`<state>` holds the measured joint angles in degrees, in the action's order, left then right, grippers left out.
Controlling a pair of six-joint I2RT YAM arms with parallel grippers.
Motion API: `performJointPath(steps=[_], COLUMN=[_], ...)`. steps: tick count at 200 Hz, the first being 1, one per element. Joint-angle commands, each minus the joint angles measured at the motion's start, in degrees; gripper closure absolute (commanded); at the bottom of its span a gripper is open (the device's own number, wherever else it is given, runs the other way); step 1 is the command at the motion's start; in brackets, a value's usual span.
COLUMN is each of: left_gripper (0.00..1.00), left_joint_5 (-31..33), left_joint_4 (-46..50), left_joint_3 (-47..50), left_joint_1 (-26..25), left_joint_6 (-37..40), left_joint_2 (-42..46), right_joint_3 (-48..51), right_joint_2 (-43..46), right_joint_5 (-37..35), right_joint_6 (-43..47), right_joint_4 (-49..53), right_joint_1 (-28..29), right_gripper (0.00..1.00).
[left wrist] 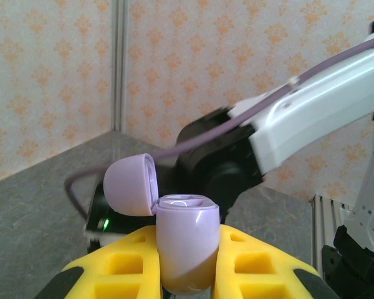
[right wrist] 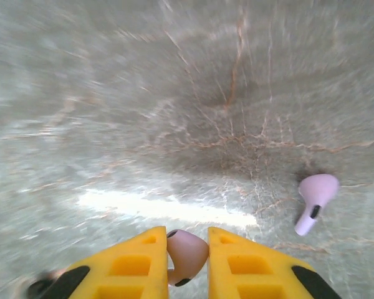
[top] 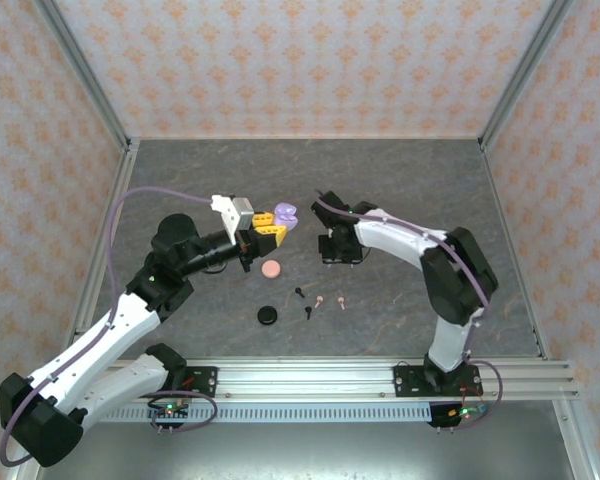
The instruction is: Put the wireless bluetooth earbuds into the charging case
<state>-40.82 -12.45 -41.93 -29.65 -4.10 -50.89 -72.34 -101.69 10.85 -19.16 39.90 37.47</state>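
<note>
Three cases: one lilac case (top: pixel 286 213), one pink case (top: pixel 271 269), one black case (top: pixel 268 315). Six earbuds can be counted. The top view gives four: one black earbud (top: pixel 299 293), a second black earbud (top: pixel 308 311), and two that look pink, though they are tiny here, a pink earbud (top: pixel 319 301) and another pink earbud (top: pixel 340 300). The right wrist view adds two: a lilac earbud (right wrist: pixel 187 249) and a second lilac earbud (right wrist: pixel 316 190).

Left gripper (left wrist: pixel 187 252) raised, clamped; right gripper (right wrist: pixel 187 252) low, clamped.
</note>
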Motion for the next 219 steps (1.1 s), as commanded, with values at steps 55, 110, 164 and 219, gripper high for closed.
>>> performJointPath(steps=[55,110,164,219], left_gripper=[1.0,1.0,1.0,1.0], left_joint_5=[1.01,0.71,-1.53,-2.4], left_joint_4=[-8.5,-12.03,-14.21,-13.88], left_joint_3=[0.18,-0.42,-2.68,-4.42], left_joint_1=[-1.15,-1.29,-1.99,-2.18], left_joint_6=[-5.0,-6.46,-6.01,-5.76], left_joint_2=[-4.57,-8.48,-12.74,-15.09], right_joint_3=[1.17,-2.82,-6.73,-6.08], right_joint_2=[24.69,33.52,33.57,33.0], right_joint_5=[0.75,6.97,15.86,17.75], right_joint_6=[16.37,26.54,28.64,28.23], right_joint_4=[-9.86,-12.02,-14.17,-14.81], right_joint_1=[-0.37,-0.47,0.27,0.41], right_gripper=[0.81,0.8,0.8,0.81])
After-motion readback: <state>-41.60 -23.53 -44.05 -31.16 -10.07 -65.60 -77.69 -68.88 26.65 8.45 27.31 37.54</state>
